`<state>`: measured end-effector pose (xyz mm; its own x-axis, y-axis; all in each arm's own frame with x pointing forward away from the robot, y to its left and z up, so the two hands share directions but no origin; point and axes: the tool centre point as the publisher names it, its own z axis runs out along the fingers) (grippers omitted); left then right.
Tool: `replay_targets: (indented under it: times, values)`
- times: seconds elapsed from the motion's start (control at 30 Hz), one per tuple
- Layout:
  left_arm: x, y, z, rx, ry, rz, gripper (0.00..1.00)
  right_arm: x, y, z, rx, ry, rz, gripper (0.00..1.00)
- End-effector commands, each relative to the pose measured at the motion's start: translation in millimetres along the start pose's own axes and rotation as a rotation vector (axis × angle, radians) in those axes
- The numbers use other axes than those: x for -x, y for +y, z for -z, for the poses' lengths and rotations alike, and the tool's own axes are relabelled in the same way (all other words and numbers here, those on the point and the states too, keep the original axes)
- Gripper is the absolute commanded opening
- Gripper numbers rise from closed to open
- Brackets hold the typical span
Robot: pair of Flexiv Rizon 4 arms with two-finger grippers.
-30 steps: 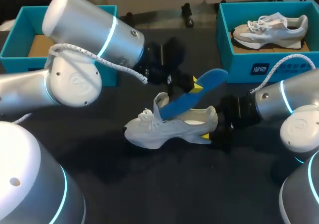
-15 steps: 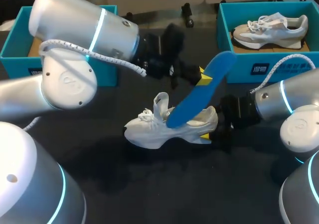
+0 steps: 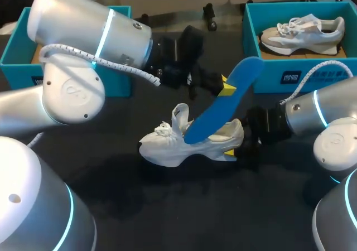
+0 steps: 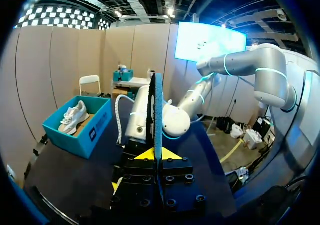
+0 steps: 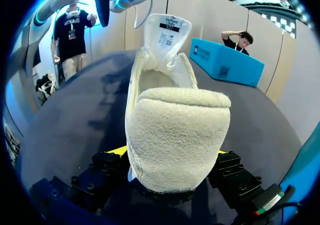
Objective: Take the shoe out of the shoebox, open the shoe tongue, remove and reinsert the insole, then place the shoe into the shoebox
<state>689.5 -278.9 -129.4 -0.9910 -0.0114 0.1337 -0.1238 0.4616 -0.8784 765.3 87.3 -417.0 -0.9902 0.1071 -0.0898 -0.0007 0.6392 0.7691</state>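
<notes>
Centrally, on the dark table (image 3: 167, 206): white sneaker (image 3: 189, 142) lying with toe toward the left arm's side, heel clamped between the right gripper's (image 3: 237, 146) fingers. Tongue stands pulled up and open. Blue insole (image 3: 223, 109) pinched near its upper end by the left gripper (image 3: 223, 87), slanting steeply, lower end at the sneaker's mouth; it crosses in front of the opening.

Around: teal shoebox (image 3: 290, 67) beyond the right arm, holding a second sneaker (image 3: 304, 32). Second teal shoebox (image 3: 22, 44) far left, largely blocked by the left arm (image 3: 83, 39); its contents can't be made out.

Print: white tongue label (image 5: 170, 25) with dark lettering, and a dark logo patch (image 3: 290, 77) on the near wall of the right-hand box; both left unread.

Change over the last second: insole has swung from a shallow slant to a steep one, upper end raised; left arm drawn back and up. Sneaker and right gripper unmoved.
</notes>
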Motion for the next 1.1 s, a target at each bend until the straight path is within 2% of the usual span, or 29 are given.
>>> replay_targets:
  times: [0.03,0.27,0.5,0.77,1.1]
  values:
    - [-1.9,-3,2,-0.011,0.008,0.025,0.00,-0.5,-0.5,-1,-0.005,-0.001,0.000,0.00]
    - [-12.7,-34,2,-0.100,0.062,0.149,0.00,-0.5,-0.5,-1,-0.005,-0.001,0.000,0.00]
    - [-21.5,-64,11,-0.175,0.091,0.242,0.00,-0.5,-0.5,-1,-0.005,-0.001,0.000,0.00]
    - [-36.7,-89,20,-0.269,0.151,0.353,0.00,-0.5,-0.5,-1,-0.005,-0.001,0.000,0.00]
    - [-60.7,-118,43,-0.372,0.195,0.439,0.00,-0.5,-0.5,-1,-0.005,-0.001,0.000,0.00]
